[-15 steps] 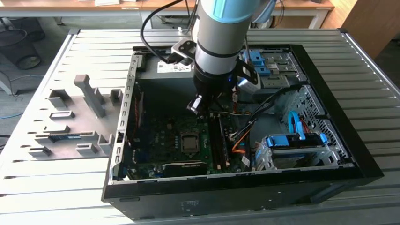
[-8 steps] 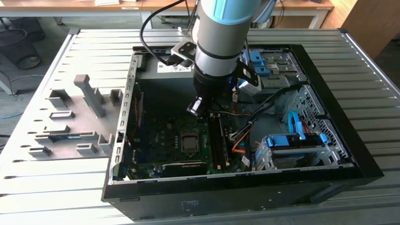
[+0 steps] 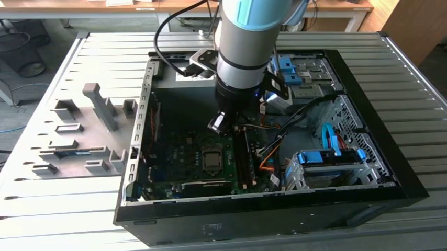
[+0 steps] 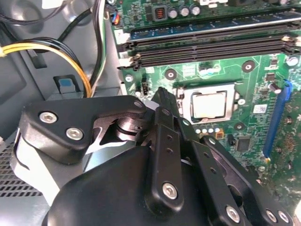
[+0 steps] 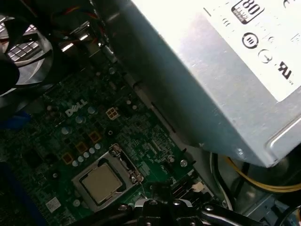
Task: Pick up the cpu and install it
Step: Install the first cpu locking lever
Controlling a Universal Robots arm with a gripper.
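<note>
While the open computer case (image 3: 391, 172) lies flat on the slatted table (image 3: 70, 204), the arm (image 3: 244, 47) reaches down into it over the green motherboard (image 3: 181, 157). Beside the grey power supply (image 5: 211, 70) and the black memory slots (image 4: 207, 47), the socket frame (image 4: 209, 104) already holds the cpu (image 4: 209, 104), seated flat inside it and apart from the gripper (image 4: 162, 101), which hangs just above the board near the socket. Its jaws are together, and nothing appears between them. I judge the chip light, stiff and thin, with a smooth metal face and a delicate underside; it is best taken by two opposite edges, held level and never squeezed hard.
</note>
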